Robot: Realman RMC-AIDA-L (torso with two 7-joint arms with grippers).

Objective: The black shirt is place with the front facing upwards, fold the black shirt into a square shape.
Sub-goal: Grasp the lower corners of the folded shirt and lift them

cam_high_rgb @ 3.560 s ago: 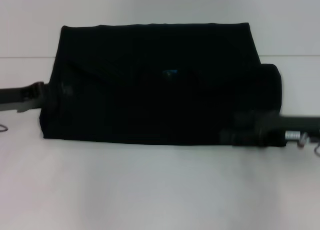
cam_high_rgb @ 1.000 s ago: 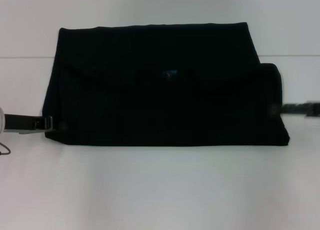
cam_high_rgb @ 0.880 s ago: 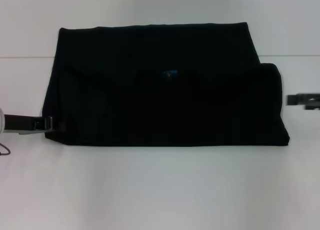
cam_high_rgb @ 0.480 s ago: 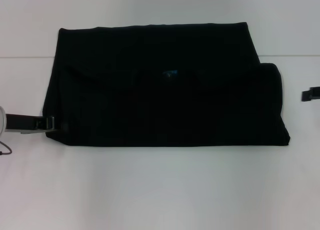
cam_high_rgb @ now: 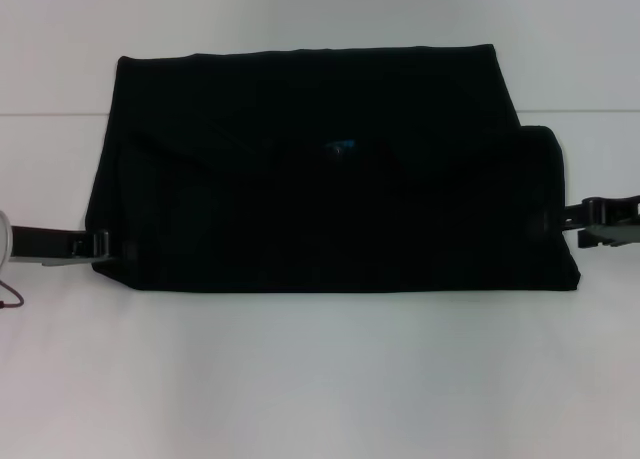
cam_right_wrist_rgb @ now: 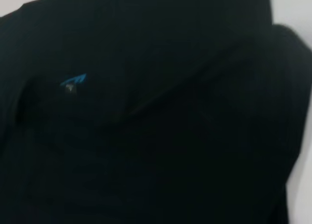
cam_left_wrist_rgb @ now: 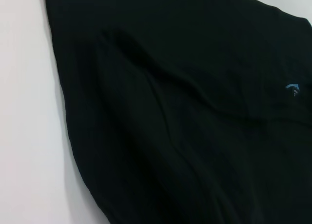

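The black shirt (cam_high_rgb: pixel 330 169) is shown folded into a wide rectangle, laid flat on the white table (cam_high_rgb: pixel 320 379), filling the centre of the head view. A small blue neck label (cam_high_rgb: pixel 340 146) is seen near the shirt's middle, approx. at 12 o'clock from the centre of the fold; it is also visible in the left wrist view (cam_left_wrist_rgb: pixel 292 89) and the right wrist view (cam_right_wrist_rgb: pixel 74 81). A folded flap w/ a rounded corner is seen along the shirt's 3 o'clock side. Soft creases are visible in both wrist views.

The left gripper (cam_high_rgb: pixel 98 247) is placed at the shirt's 8 o'clock edge, touching the fabric; whether anything is grasped cannot be told. The right gripper (cam_high_rgb: pixel 600 219) is placed at the 3 o'clock edge, just beside the fabric; whether it is released or clenched cannot be told either.
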